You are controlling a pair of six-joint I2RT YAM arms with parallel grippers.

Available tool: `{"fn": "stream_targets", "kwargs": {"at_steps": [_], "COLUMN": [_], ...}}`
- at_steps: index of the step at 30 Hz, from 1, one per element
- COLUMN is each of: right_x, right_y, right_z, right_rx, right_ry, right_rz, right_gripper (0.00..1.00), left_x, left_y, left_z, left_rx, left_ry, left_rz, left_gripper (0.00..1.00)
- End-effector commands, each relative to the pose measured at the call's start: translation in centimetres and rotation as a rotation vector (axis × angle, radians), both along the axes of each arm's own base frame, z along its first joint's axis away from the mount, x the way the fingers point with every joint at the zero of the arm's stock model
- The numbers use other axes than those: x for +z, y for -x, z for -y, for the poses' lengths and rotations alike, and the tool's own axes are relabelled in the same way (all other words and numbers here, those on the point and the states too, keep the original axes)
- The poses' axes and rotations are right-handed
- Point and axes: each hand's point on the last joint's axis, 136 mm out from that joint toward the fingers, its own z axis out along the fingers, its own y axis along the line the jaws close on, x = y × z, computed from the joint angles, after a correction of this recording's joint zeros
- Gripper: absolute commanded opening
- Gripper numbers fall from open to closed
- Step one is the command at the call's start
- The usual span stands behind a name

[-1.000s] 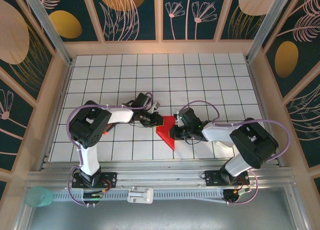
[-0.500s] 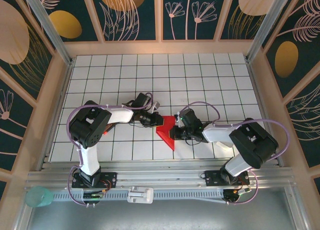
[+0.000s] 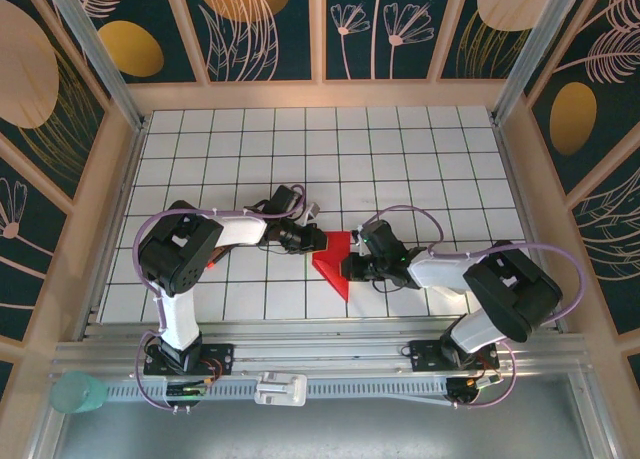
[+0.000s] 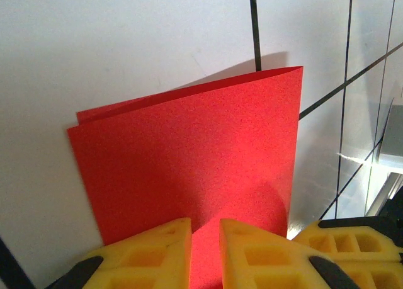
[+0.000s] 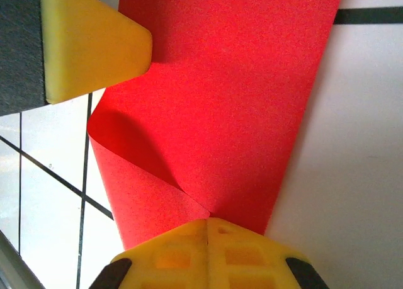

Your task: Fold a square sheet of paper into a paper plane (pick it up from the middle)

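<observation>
On the gridded table (image 3: pixel 400 159), midway between the arms, lay one red square sheet of paper (image 3: pixel 335 262), folded double. You had two grippers: the right gripper (image 5: pixel 208 225) clamped shut on its looped fold, the left gripper (image 4: pixel 205 229) narrowly parted, pads pressing one edge. Your best course was to square the edges before flattening that crease.

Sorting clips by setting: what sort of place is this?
Probably a robot test cell: left arm and right arm bolted to an aluminium rail, white gridded tabletop, patterned walls around.
</observation>
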Motion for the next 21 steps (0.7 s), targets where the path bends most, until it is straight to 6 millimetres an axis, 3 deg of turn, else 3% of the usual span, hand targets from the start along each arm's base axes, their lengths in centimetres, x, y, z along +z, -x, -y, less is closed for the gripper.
{"fn": "stream_targets", "kwargs": {"at_steps": [1, 21], "right_x": [0.04, -0.1], "right_y": [-0.07, -0.96], "right_z": [0.2, -0.32], "right_rx": [-0.021, 0.006], "right_ry": [0.0, 0.035], "right_rz": [0.013, 0.025], "right_gripper": [0.02, 0.02], "left_x": [-2.57, -2.57], "left_y": [0.49, 0.46], "left_z": [-1.32, -1.25], "left_rx": [0.013, 0.011], "left_ry": [-0.093, -0.089], "left_rz": [-0.029, -0.028], "left_gripper": [0.21, 0.21]}}
